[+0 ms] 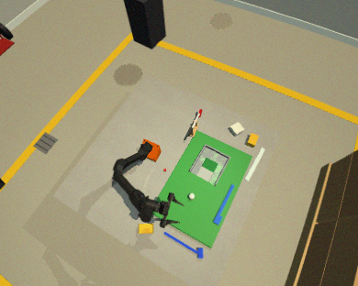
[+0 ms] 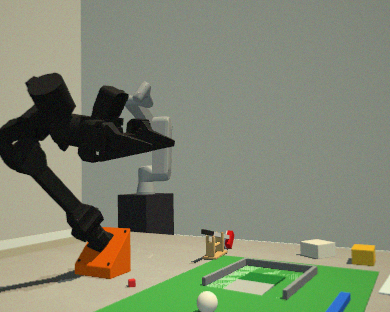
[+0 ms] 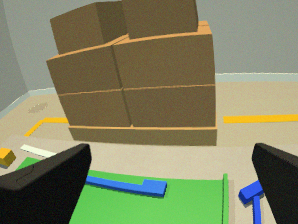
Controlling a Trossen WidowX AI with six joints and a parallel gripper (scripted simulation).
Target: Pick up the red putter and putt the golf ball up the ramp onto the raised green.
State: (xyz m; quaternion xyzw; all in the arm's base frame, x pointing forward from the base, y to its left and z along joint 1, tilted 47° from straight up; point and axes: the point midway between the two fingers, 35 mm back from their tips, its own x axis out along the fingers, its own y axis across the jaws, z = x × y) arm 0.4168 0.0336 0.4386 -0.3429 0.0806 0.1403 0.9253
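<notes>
Putter with a red head (image 1: 200,111) (image 2: 230,239) stands out near the upper middle of the top view, its slim pale shaft slanting down and left to a dark end, beside a tan wooden stand (image 1: 195,131) (image 2: 210,248). Below and to the right lies a green mat (image 1: 204,229) (image 2: 162,296) (image 2: 364,285) (image 3: 195,205), with a grey-walled frame (image 1: 218,151) (image 2: 277,264) around a darker green patch, and a white golf ball (image 1: 191,196) (image 2: 207,301) lower left of that frame. The gripper (image 1: 181,214) (image 2: 162,145) (image 3: 174,153) reaches over the mat's lower left, fingers spread apart and nothing between them.

From the exterior view, the putter is low, right of centre; its dark end points left, and the wooden uprights of the stand are plainer than from the top. Only here is a white robot arm (image 2: 162,150) visible behind. The gripper is well above the mat, left of centre.

At the wrist, the open fingers frame the lower left and lower right. Stacked brown boxes (image 3: 170,65) (image 1: 330,229) fill the upper middle; a blue club (image 3: 256,207) (image 1: 183,244) shows lower right, outside the exterior frame. Neither putter nor ball appears.
</notes>
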